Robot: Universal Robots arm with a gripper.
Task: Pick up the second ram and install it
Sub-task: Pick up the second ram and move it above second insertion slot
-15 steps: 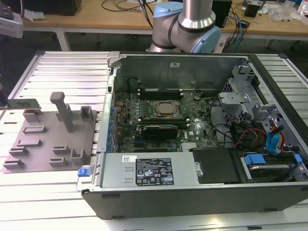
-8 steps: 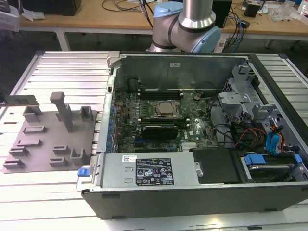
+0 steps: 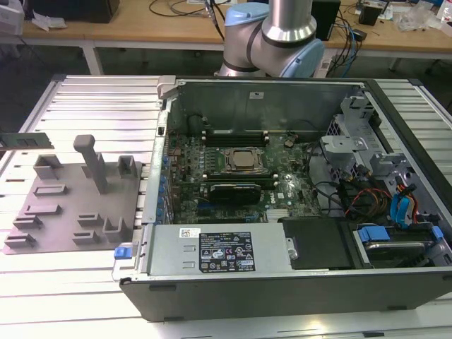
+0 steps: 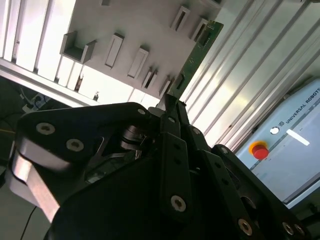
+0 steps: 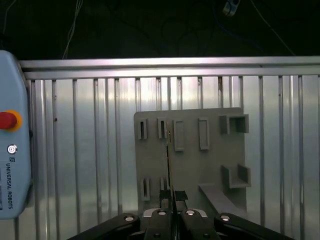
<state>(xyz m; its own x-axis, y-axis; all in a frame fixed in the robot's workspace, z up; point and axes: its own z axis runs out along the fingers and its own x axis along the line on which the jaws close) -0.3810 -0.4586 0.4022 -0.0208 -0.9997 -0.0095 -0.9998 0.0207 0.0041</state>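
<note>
The second ram (image 4: 198,52), a thin green board, is held near its middle in my gripper (image 4: 173,104), whose fingers are shut on it. In the first wrist view the ram (image 5: 168,160) shows edge-on as a thin line rising from the gripper (image 5: 170,199), above the grey tray (image 5: 205,160). In the exterior view the ram (image 3: 26,141) hangs level at the far left, above the table and behind the tray (image 3: 67,212). The open computer case (image 3: 282,282) with its motherboard (image 3: 240,169) and long black slots (image 3: 236,134) lies to the exterior view's right.
The grey tray (image 4: 125,25) carries raised holders and a tall post (image 3: 92,162). A teach pendant with a red button (image 5: 7,120) lies on the ribbed metal table (image 3: 99,106). Drive cages and cables (image 3: 374,191) fill the case's right side. The arm's base (image 3: 272,42) stands behind the case.
</note>
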